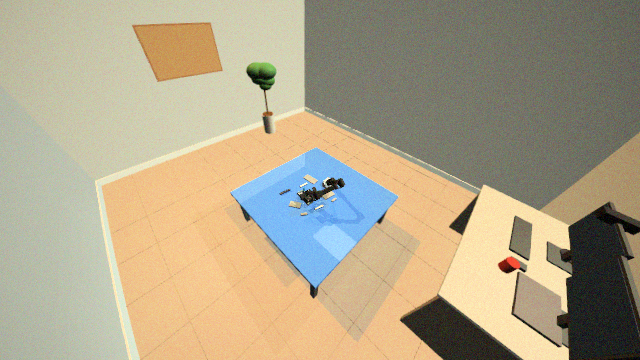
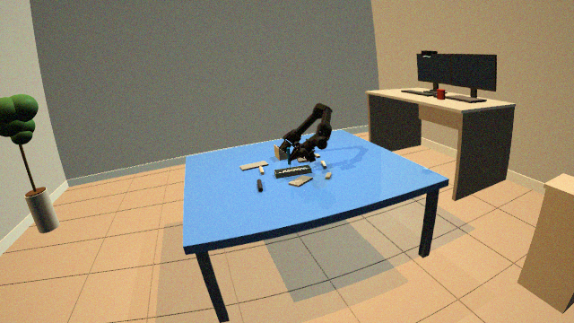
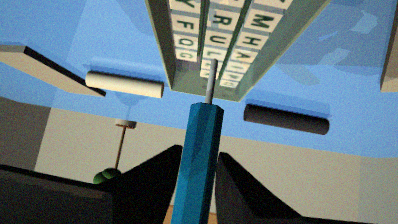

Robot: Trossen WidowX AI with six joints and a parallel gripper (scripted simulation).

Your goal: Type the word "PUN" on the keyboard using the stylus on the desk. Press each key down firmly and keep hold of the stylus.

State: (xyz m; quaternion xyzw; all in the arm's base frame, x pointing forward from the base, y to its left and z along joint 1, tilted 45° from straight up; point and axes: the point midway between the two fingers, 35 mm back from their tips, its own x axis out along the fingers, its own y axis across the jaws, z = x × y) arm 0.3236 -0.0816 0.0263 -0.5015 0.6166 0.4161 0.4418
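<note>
The stylus (image 2: 289,155) (image 3: 197,160) is coloured blue along its barrel and grey at its tip. The keyboard (image 2: 292,171) (image 3: 232,94) is cased in grey-green, its white keys marked with dark letters. The table (image 1: 315,260) (image 2: 233,211) is coloured bright blue. The mug (image 1: 509,265) (image 2: 440,94) is coloured red. The floor (image 1: 200,300) (image 2: 112,251) is patterned with orange-tan tiles and dark lines.
</note>
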